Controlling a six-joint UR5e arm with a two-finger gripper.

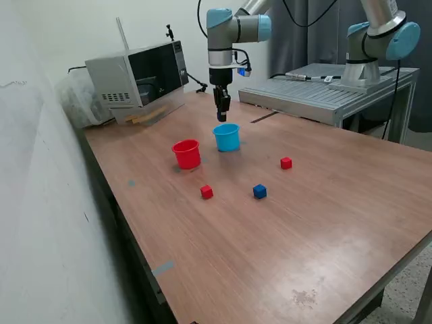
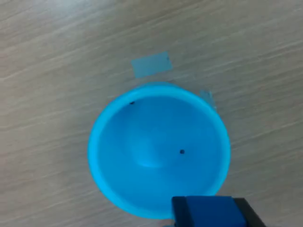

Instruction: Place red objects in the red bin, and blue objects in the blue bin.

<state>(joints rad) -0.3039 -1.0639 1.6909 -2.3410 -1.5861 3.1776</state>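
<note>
My gripper (image 1: 222,115) hangs straight above the blue bin, a light blue cup (image 1: 227,137), and is shut on a dark blue cube (image 2: 210,211). The wrist view looks down into the cup (image 2: 156,156), and its inside shows no cube. The red bin, a red cup (image 1: 187,154), stands just to the exterior view's left of the blue cup. On the table lie a red cube (image 1: 206,192) in front of the red cup, a second red cube (image 1: 286,163) to the right, and a second dark blue cube (image 1: 260,192) between them.
A microwave (image 1: 138,77) stands at the table's back left by the wall. A second arm (image 1: 378,40) sits on a metal platform (image 1: 324,94) at the back right. A pale tape patch (image 2: 150,65) lies on the table beside the blue cup.
</note>
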